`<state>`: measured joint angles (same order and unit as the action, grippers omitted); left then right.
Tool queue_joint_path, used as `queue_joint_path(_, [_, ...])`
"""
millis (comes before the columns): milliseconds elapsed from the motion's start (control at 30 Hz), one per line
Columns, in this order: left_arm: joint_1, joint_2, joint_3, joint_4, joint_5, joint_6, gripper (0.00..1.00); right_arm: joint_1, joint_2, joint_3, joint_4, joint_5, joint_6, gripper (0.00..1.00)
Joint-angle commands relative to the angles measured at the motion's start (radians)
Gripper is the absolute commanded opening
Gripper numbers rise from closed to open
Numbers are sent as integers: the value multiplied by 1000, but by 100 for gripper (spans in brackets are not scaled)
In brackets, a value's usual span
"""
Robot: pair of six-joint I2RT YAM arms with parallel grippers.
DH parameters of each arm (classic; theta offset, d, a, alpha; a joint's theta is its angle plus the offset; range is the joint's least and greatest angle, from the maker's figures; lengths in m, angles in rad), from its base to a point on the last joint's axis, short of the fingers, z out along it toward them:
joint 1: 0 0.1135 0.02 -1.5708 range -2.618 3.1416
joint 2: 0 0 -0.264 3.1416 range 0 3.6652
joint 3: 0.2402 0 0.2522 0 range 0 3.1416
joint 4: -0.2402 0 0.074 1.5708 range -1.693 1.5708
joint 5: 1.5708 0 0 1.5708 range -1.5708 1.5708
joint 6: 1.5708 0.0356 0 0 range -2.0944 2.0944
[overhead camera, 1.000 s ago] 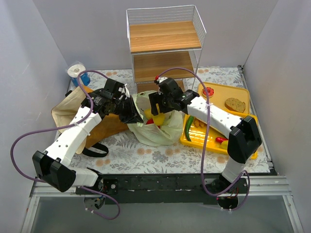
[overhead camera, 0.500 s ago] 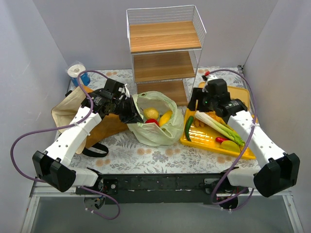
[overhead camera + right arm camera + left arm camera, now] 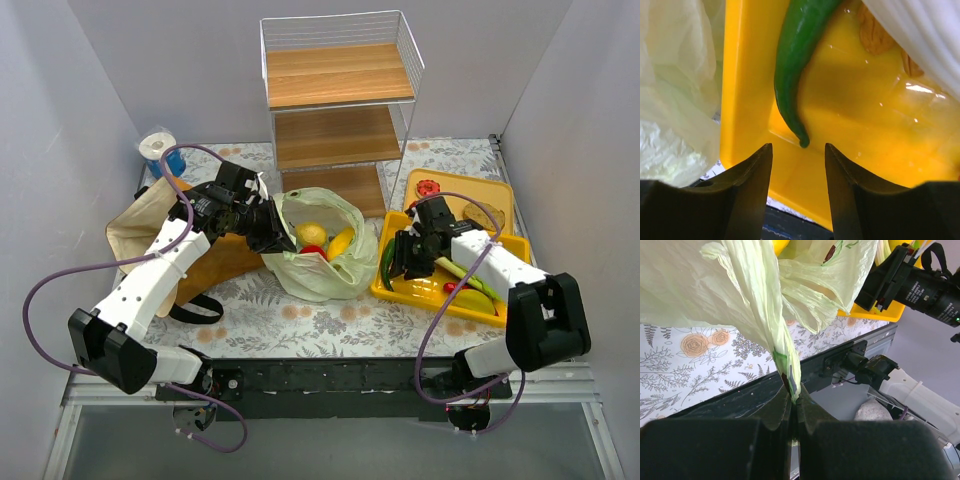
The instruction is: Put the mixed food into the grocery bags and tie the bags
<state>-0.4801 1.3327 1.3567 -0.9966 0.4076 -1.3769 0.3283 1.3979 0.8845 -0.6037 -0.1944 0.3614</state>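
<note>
The pale-green plastic bag [image 3: 330,265] sits open mid-table with a lemon [image 3: 311,234], a red tomato [image 3: 312,250] and a yellow pepper [image 3: 341,243] inside. My left gripper [image 3: 268,240] is shut on the bag's left handle [image 3: 782,355] and holds it stretched. My right gripper [image 3: 398,262] is open and empty, low over the left end of the yellow tray [image 3: 745,75], just short of the tip of a green pepper [image 3: 795,55]. The leek [image 3: 470,277] lies in the tray beside it. The brown bag [image 3: 150,225] lies at the left.
A wire rack with wooden shelves [image 3: 340,105] stands at the back. The tray also holds a red chilli [image 3: 455,287] and tan pieces [image 3: 872,35]; a red-topped round piece and a bread slice lie on a separate board behind it. A blue-and-white roll [image 3: 157,148] stands at the back left.
My right arm left the plastic bag, swung over the tray's back, then dropped to the tray's left end by the green pepper. The left gripper kept hold of the handle.
</note>
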Motion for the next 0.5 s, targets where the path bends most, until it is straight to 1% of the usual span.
queue_joint_path(0, [5, -23, 10, 10, 4, 2, 0, 18, 65, 4, 123, -53, -21, 53])
queue_joint_path(133, [5, -21, 13, 9, 0, 2, 0, 60, 124, 27, 182, -36, -21, 54])
queue_joint_path(300, [5, -26, 18, 4, -13, -1, 0, 113, 185, 53, 182, 39, -13, 54])
queue_joint_path(400, [5, -24, 15, 9, -10, -1, 0, 147, 199, 53, 186, 99, 1, 46])
queue_joint_path(433, [3, -23, 15, 10, -10, -2, 0, 152, 208, 53, 183, 124, 7, 38])
queue_joint_path(467, [5, -23, 15, 10, -9, 1, 0, 153, 229, 54, 167, 130, 10, 32])
